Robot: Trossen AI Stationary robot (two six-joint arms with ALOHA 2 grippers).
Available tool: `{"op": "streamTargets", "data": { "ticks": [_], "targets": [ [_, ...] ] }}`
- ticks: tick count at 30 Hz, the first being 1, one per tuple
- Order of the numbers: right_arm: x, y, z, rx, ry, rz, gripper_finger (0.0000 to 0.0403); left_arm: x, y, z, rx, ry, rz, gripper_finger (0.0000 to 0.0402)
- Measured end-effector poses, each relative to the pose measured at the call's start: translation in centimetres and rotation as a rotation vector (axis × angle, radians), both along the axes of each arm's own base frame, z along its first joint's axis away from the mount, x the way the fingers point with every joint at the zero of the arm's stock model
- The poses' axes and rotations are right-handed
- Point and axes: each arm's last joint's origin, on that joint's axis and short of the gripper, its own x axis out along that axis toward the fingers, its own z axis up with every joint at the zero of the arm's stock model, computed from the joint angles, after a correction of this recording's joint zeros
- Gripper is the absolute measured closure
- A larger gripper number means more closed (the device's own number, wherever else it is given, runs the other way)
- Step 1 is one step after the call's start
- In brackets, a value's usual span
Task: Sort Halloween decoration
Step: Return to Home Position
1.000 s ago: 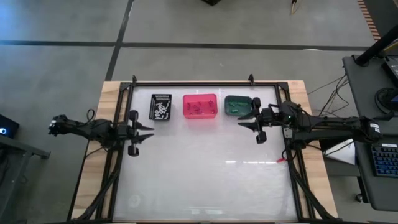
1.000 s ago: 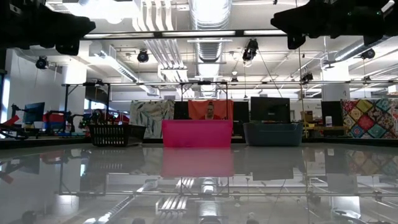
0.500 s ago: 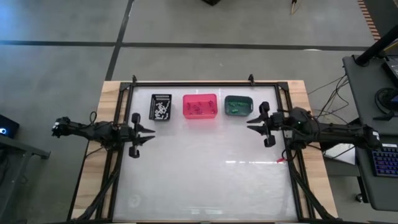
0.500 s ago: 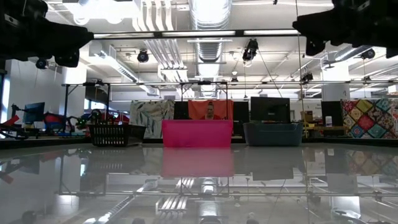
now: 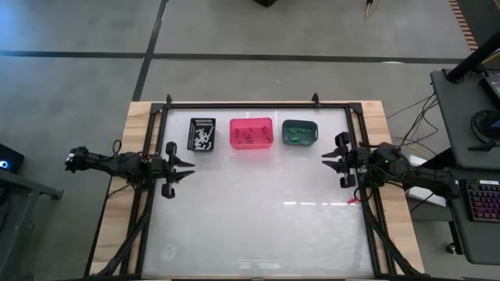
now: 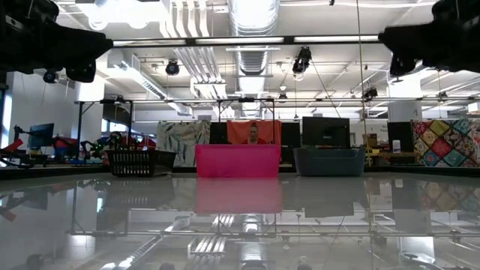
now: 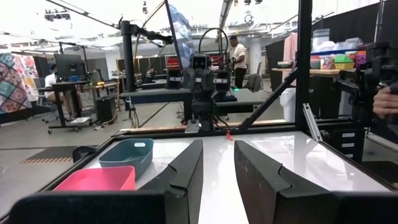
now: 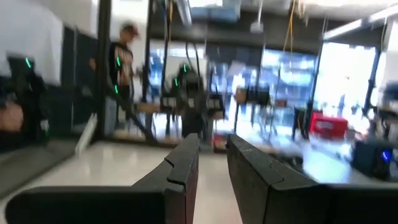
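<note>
The Halloween decoration lies sorted in three bins along the table's far edge. White trinkets [image 5: 203,137] are in the black bin [image 5: 203,121], purplish ones [image 5: 250,137] in the pink bin [image 5: 251,122], green ones [image 5: 295,136] in the teal bin [image 5: 300,123]. My left gripper [image 5: 187,165] hovers level at the table's left edge, near the black bin, open and with nothing between its fingers [image 7: 217,146]. My right gripper [image 5: 324,156] hovers level at the right edge, right of the teal bin, open and holding nothing [image 8: 212,140].
The white tabletop [image 5: 258,211] stretches in front of the bins toward the near edge. A black frame [image 5: 258,104] runs around the table. In the low view the bins [image 6: 238,160] stand in a row at the far end. People stand in the room beyond [image 8: 124,62].
My right gripper has drawn back from beside the teal bin toward the table's right edge and has sunk a little, staying open. My left gripper has sunk slightly at the left edge. The bins and trinkets have stayed put.
</note>
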Motion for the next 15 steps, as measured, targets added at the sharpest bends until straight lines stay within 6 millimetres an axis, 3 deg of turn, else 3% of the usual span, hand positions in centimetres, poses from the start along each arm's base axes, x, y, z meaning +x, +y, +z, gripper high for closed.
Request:
{"op": "streamTargets", "data": {
  "ticks": [15],
  "targets": [
    [0.13,-0.25,-1.18,-0.065,0.113,-0.094,0.0342,0.18,0.13,-0.26,-0.002,0.033,0.060,0.0327]
  ]
}}
